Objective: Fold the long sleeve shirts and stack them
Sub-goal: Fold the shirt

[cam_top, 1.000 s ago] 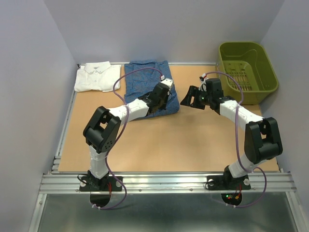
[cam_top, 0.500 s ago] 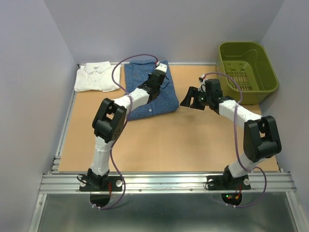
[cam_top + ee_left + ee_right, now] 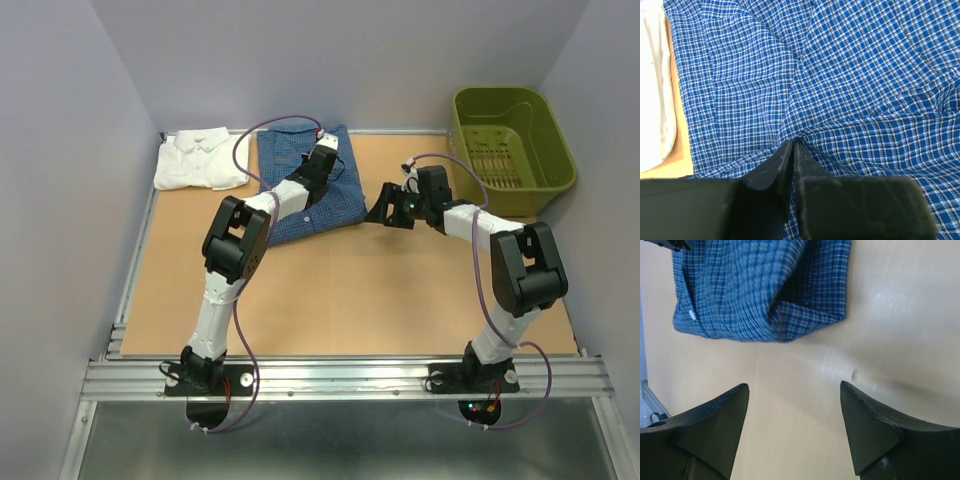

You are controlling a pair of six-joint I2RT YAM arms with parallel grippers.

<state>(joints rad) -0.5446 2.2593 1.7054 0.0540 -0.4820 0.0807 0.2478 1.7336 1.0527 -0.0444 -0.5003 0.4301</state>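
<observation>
The left tool (image 3: 793, 144) is pinched together on the blue shirt (image 3: 855, 75). Just right of this shirt the right tool (image 3: 792, 385) hovers, fingers apart.

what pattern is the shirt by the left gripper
Shirt: fine blue-and-white check, clearest in left wrist view.

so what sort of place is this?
Probably a robot lab test cell: plain grey panel walls, a white-and-black left arm and right arm bolted to an aluminium rail frame, and a dark blue checked cloth shirt on a tan wooden tabletop.
</observation>
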